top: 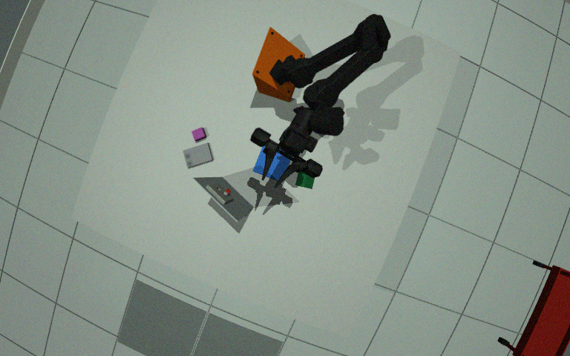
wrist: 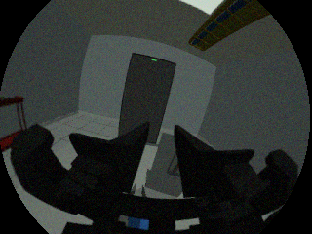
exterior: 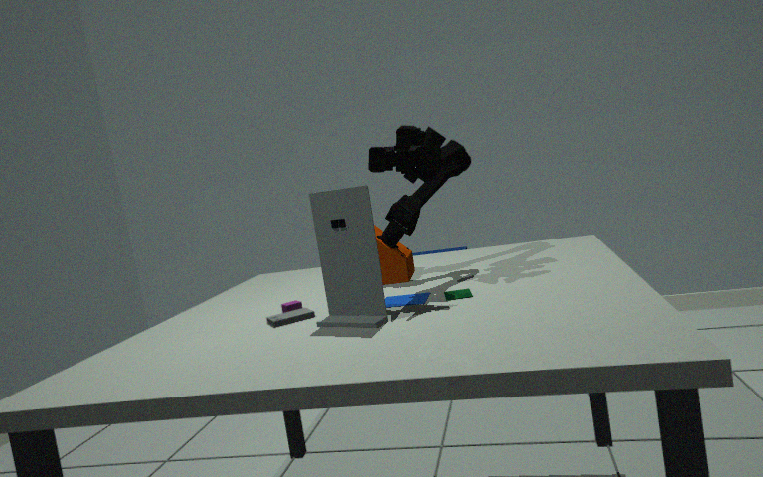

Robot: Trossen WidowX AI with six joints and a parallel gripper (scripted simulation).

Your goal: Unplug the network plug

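The upright grey panel stands on the table. The plug shows as a small red and white spot at the socket housing on the panel's arm side; its tab is too small to make out. In the wrist view a finger covers part of the panel, and I cannot make out the plug. The marked square is a flat blue patch between panel and arm base. My gripper is partly open and empty, raised above the table near the blue square, short of the panel and touching nothing.
A green block lies beside the blue square. A grey box and a magenta block lie on the panel's other side. The orange arm mount stands behind.
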